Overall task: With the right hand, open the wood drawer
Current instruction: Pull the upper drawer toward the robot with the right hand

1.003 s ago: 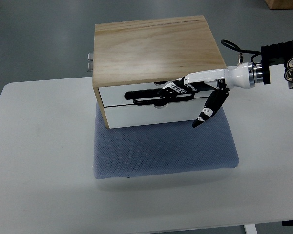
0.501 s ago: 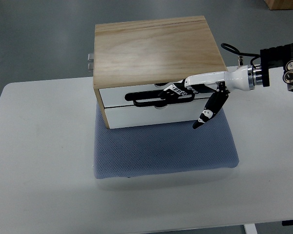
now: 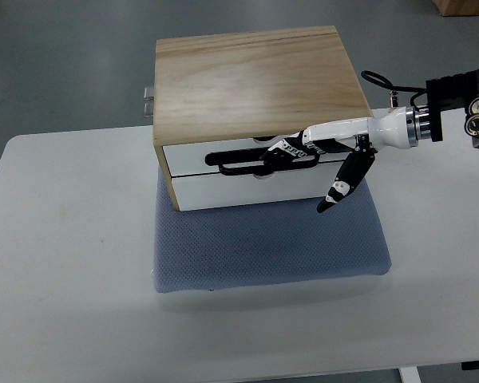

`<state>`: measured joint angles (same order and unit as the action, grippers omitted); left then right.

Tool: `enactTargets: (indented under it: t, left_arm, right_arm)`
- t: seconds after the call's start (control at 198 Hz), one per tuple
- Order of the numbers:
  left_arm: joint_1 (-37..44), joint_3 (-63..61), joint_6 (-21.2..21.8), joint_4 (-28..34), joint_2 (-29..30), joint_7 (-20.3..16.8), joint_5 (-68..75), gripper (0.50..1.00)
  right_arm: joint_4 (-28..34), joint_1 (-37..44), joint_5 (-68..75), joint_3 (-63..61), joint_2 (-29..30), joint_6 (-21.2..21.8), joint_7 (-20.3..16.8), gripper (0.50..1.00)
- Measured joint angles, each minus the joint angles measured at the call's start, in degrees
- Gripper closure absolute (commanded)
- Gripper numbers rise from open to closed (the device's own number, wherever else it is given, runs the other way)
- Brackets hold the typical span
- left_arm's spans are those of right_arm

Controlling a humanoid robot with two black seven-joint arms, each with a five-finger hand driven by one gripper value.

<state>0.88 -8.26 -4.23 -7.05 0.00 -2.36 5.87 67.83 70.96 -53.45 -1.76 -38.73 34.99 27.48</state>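
- Grey floor (image 3: 56, 56) fills the upper part of the top view, smooth and bare, with a sliver of a tan box (image 3: 465, 6) at the top right corner.
- Below it a white desk (image 3: 64, 279) with rounded corners spans nearly the whole width; its top is matte and lightly scuffed.
- On the middle of the desk lies a blue-grey mesh pad (image 3: 271, 243), roughly square, its front edge casting a thin shadow.
- The wood drawer cabinet (image 3: 255, 80) stands on the rear part of the pad and overhangs the desk's far edge. Its top is pale wood with grain running side to side; a small metal fitting (image 3: 148, 100) sticks out at its back left.
- The cabinet's front shows two white drawer faces stacked one over the other, the upper drawer (image 3: 223, 152) and the lower drawer (image 3: 247, 190), both flush with the frame, with a thin dark seam between them.
- A long black handle (image 3: 235, 163) lies across that front at about the height of the seam; I cannot tell which drawer it belongs to.
- The right arm (image 3: 455, 108), black at the wrist joint with a looping cable, comes in from the right edge and narrows into a white forearm shell.
- The right hand (image 3: 303, 152) reaches across the cabinet front, its fingers (image 3: 275, 152) hooked into the right end of the handle, not gripping it.
- The thumb (image 3: 343, 183) hangs apart from them, pointing down over the lower drawer's right end.
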Motion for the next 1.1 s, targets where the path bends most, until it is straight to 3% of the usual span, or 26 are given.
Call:
enactTargets:
  t: [1.099]
  left_arm:
    - [0.00, 0.00, 0.02, -0.02, 0.00, -0.02, -0.01, 0.500]
  right_arm:
    - [10.97, 6.96, 4.60, 9.64, -5.72, 0.00, 0.28, 0.556]
